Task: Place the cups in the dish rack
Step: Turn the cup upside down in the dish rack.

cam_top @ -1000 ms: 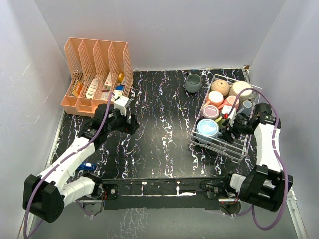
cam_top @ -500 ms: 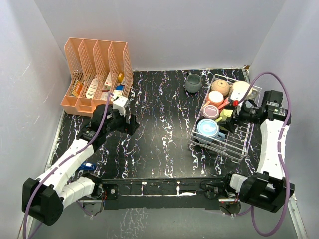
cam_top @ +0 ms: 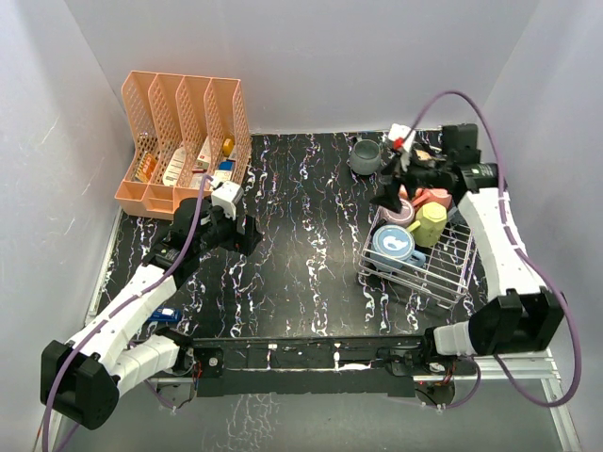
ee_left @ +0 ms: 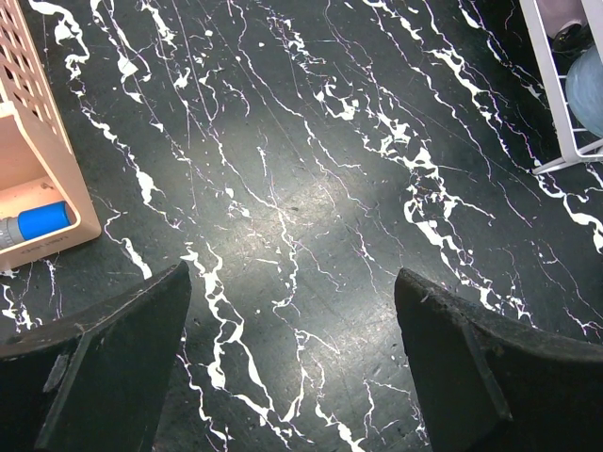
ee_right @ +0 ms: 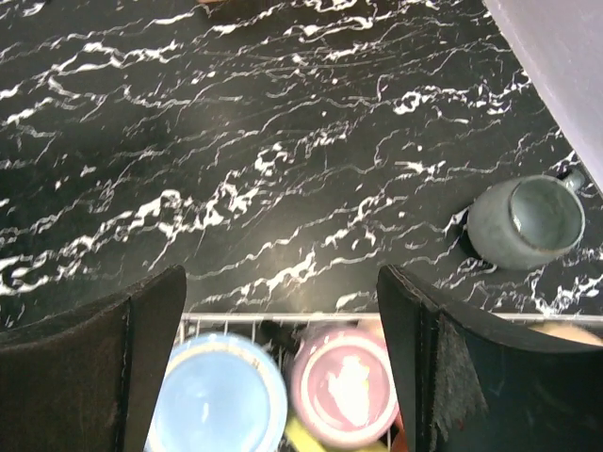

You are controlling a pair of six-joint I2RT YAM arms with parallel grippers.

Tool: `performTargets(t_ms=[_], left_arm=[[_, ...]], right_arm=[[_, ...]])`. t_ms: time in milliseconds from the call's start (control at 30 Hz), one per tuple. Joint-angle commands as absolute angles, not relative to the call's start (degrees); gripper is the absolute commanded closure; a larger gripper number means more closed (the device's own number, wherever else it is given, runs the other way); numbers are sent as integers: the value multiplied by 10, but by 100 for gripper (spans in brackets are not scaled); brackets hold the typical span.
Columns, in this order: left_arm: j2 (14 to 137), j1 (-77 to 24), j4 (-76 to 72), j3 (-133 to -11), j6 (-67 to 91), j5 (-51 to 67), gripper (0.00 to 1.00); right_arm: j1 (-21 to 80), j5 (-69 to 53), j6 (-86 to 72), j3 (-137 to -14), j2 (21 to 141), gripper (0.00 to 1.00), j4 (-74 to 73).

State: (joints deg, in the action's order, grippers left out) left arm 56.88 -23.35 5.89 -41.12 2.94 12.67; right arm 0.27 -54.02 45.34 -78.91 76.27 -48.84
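Note:
The wire dish rack (cam_top: 443,273) stands at the right of the table and holds several cups, among them a light blue one (cam_top: 394,245), a yellow-green one (cam_top: 429,224) and a mauve one (cam_top: 396,213). A grey cup (cam_top: 366,156) stands upright on the table to the left of the rack's far left corner. My right gripper (cam_top: 388,186) hovers open and empty over the rack's left rim (ee_right: 283,318), above the light blue cup (ee_right: 217,395) and the mauve cup (ee_right: 344,384), with the grey cup (ee_right: 524,222) just beyond it, slightly to the left. My left gripper (cam_top: 247,234) hangs open over bare table (ee_left: 292,282).
A peach slotted organizer (cam_top: 184,141) with small items stands at the back left, its corner (ee_left: 38,188) close to my left gripper. A small blue object (cam_top: 165,314) lies by the left arm. The rack's corner (ee_left: 556,165) shows at the right of the left wrist view.
My right gripper opened wider, rose out of the rack's right side and swung back-left to the rack's left rim. The yellow-green cup stays in the rack. The left arm is still.

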Motion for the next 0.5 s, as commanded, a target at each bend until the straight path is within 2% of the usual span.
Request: performTargets(t_ms=[0, 467], left_arm=[[553, -232, 50, -408, 21, 120, 12], [568, -232, 55, -409, 14, 110, 12]], right_arm=[[59, -428, 341, -866, 827, 15, -397], [139, -181, 243, -1059, 1087, 16, -381]])
